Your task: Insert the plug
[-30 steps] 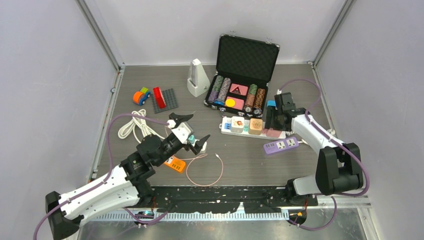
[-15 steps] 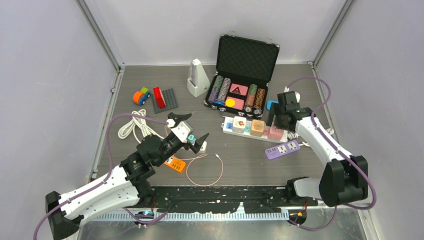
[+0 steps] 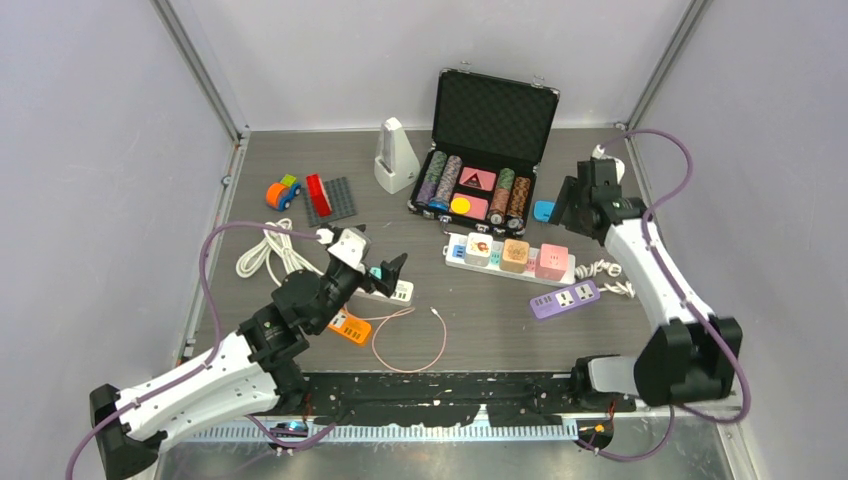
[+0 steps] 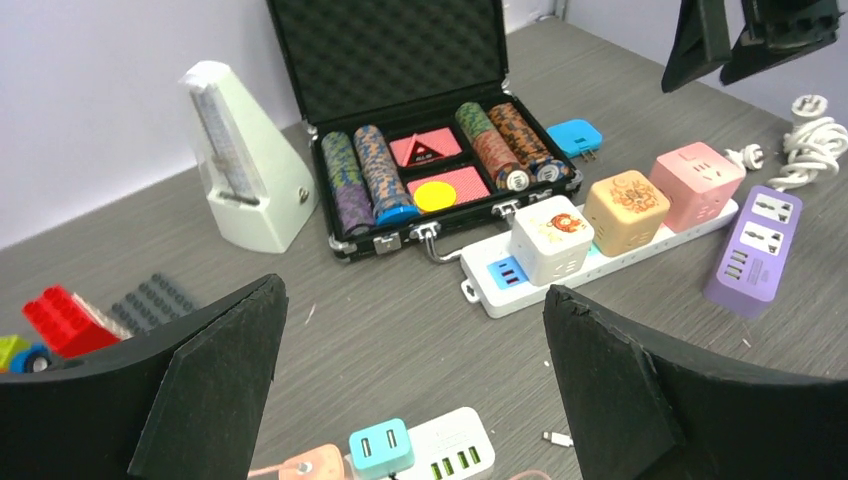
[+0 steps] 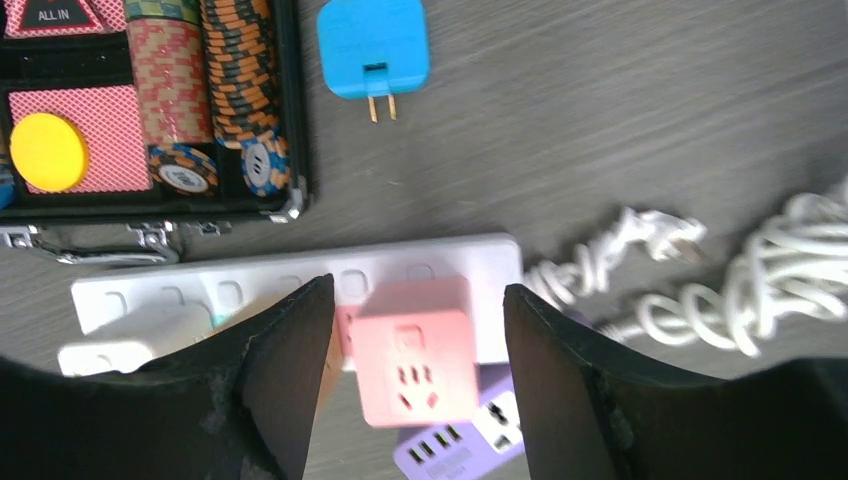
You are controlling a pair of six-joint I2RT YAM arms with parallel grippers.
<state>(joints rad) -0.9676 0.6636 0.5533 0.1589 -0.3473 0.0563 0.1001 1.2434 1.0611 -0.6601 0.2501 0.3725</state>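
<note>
right gripper (image 3: pixel 568 208) released, nothing in it, hanging above the far right of the table (image 3: pixel 480 325), well apart from the pink plug (image 3: pixel 551 261), which stands on the right end of the white power strip (image 3: pixel 492 267). top view, a second earlier: this gripper was down at that plug; it has since lifted off and pulled back to the far right. left gripper (image 3: pixel 378 262) has stayed high near the small white charger (image 3: pixel 396 292). left wrist view: left fingers spread wide, empty; pink plug upright beside the tan cube (image 4: pixel 626 205) on the strip. right wrist view: fingers parted, plug well below them, square on the strip, no tilt seen. judgement: insertion looks complete, step in hand is the retreat. next move: clear the arm without brushing the strip; whether the pins are fully home cannot be told.
</note>
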